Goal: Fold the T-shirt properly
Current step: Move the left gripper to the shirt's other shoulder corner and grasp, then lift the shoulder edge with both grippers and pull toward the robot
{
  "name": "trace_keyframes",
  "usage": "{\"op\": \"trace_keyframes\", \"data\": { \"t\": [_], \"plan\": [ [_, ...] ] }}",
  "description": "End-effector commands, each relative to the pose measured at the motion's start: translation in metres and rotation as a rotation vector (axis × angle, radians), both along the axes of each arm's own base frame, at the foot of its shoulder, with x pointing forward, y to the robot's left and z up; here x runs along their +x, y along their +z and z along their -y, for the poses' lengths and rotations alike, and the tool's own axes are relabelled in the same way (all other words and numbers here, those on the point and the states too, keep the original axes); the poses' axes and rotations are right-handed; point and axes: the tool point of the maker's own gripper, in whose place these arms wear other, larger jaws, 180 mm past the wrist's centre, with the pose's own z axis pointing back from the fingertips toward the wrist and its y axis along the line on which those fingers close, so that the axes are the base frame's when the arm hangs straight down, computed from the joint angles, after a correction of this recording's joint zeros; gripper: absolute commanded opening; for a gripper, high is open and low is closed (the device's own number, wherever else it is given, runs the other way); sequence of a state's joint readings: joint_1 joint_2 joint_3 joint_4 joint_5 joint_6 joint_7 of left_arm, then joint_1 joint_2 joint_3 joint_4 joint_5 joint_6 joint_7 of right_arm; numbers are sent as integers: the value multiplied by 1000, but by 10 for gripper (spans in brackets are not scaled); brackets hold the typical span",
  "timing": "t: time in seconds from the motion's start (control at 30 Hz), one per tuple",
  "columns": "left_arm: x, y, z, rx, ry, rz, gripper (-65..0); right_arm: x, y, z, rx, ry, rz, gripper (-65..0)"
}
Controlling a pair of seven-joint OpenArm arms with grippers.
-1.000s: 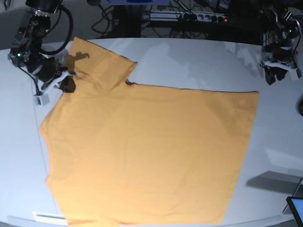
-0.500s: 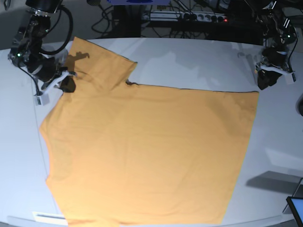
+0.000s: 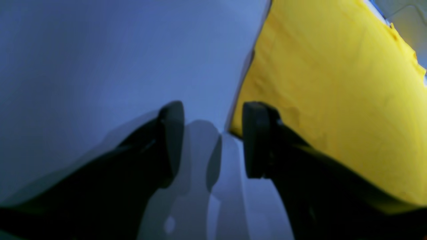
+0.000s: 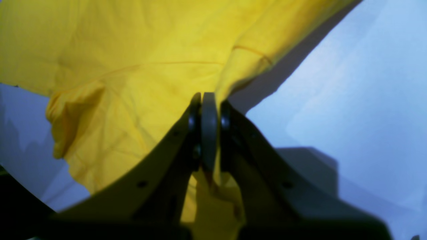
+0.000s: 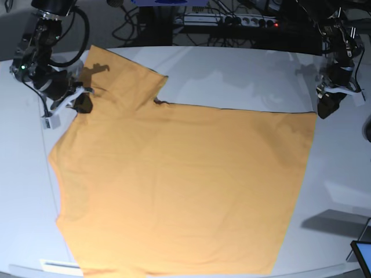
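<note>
The right gripper (image 4: 209,133) is clamped on a bunched pinch of the T-shirt (image 5: 179,185), fabric squeezed between its closed jaws near the shoulder and neck end, with a creased sleeve hanging just to one side of it. Beyond that grip the orange-yellow cloth spreads flat over the white table (image 5: 243,75), filling most of the surface. At the far end of the shirt, the left gripper (image 3: 213,140) hovers with its jaws parted and nothing between them; the hem corner lies just ahead of and beside one finger (image 3: 255,140), not yet between the two. The step in hand looks like taking that corner, so the fold can be lifted from both ends together. To do it well, the open jaws should likely shift sideways until the corner sits squarely between them, then come down low enough to catch the thin cloth rather than slide over it. Farther off, a power strip (image 5: 232,21) and cables (image 5: 203,29) sit past the table's back edge, and a tablet corner (image 5: 362,255) shows near the front; none block the fold.
</note>
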State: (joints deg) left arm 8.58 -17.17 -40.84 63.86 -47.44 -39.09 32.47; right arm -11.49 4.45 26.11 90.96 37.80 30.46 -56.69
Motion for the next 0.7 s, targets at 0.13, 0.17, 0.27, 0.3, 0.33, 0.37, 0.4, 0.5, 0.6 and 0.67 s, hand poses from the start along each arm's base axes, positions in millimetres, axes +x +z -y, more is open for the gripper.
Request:
{"op": "trace_keyframes", "data": {
  "t": [0.13,0.17,0.27,0.3,0.33,0.37,0.4,0.5,0.6,0.67],
  "plan": [
    [6,-14,18,3,-82,-79,-361,-4,-2,5,-33,16,-21,-647],
    [10,-16,25,0,-102,-84,-361,-4,-2,5,-33,16,-21,-647],
    [15,-21,37,-9,-138,-92,-361,-4,-2,5,-33,16,-21,-647],
    [16,-22,40,-10,-145,-94,-361,-4,-2,5,-33,16,-21,-647],
    [17,-23,44,-15,-152,-96,-361,-4,-2,5,-33,16,-21,-647],
    [17,-24,46,-17,-158,-98,-361,-4,-2,4,-31,15,-21,-647],
    [18,-24,48,-19,-163,-98,-361,-4,-2,4,-31,15,-21,-647],
    [18,-27,52,-30,-165,-97,-361,-4,-2,4,-31,15,-21,-647],
    [17,-28,54,-33,-163,-99,-366,-4,-2,4,-31,15,-21,-647],
    [17,-28,54,-33,-163,-99,-371,-3,-1,4,-31,15,-19,-647]
  ]
}}
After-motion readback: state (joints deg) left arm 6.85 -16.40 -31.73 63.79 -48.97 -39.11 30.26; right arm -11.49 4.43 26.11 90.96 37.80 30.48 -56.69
